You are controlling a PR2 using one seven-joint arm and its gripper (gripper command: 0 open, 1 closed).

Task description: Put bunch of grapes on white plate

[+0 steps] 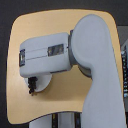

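Looking down past my arm, I see the grapes point(32, 85) hanging directly under the end effector point(32, 80) over the plate point(45, 84) on the worktop point(35, 30) (fingers hidden, grip state unclear), long axis vertical in view.

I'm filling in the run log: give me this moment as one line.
arm over table | white plate mostly hidden | bunch of grapes at plate's edge | gripper hidden
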